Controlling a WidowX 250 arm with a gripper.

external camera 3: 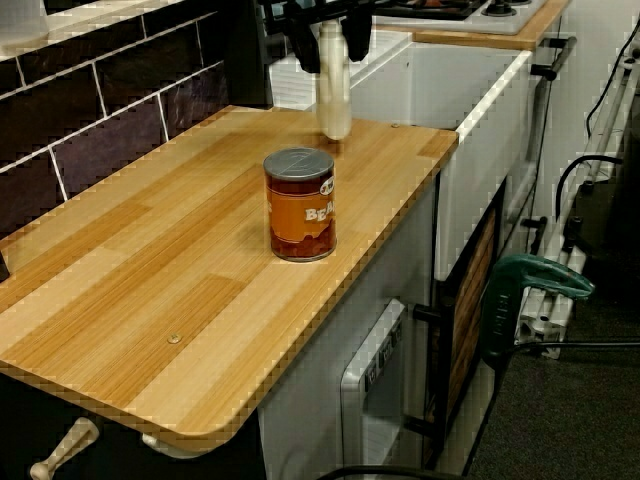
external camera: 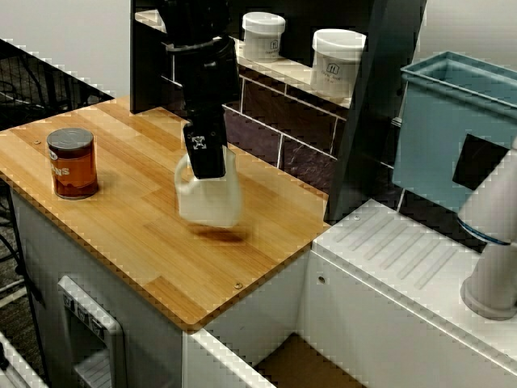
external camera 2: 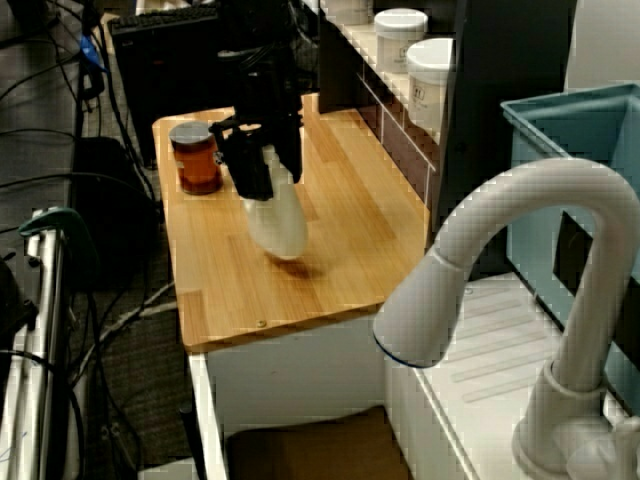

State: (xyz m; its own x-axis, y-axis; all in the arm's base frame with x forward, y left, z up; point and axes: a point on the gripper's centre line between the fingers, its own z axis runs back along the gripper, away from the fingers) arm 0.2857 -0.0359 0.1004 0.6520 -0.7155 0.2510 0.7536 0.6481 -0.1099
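My black gripper (external camera: 206,162) is shut on the top of a white plastic jug (external camera: 212,200). The jug hangs just above the wooden counter (external camera: 137,234), with a shadow under it. In the view over the tap, the gripper (external camera 2: 262,165) and jug (external camera 2: 278,225) sit near the counter's middle. In the low view along the counter, the jug (external camera 3: 334,90) looks thin and upright at the far end, between the gripper's (external camera 3: 330,35) dark fingers. An orange bean can (external camera: 73,163) (external camera 2: 197,157) (external camera 3: 300,205) stands apart on the counter, well to the jug's left in the front view.
Two white tubs (external camera: 263,35) (external camera: 337,61) stand on a shelf above the dark tiled back wall. A teal bin (external camera: 452,129) is at the right. A white tap (external camera 2: 500,250) rises over a ribbed white drainboard (external camera: 404,267) beside the counter.
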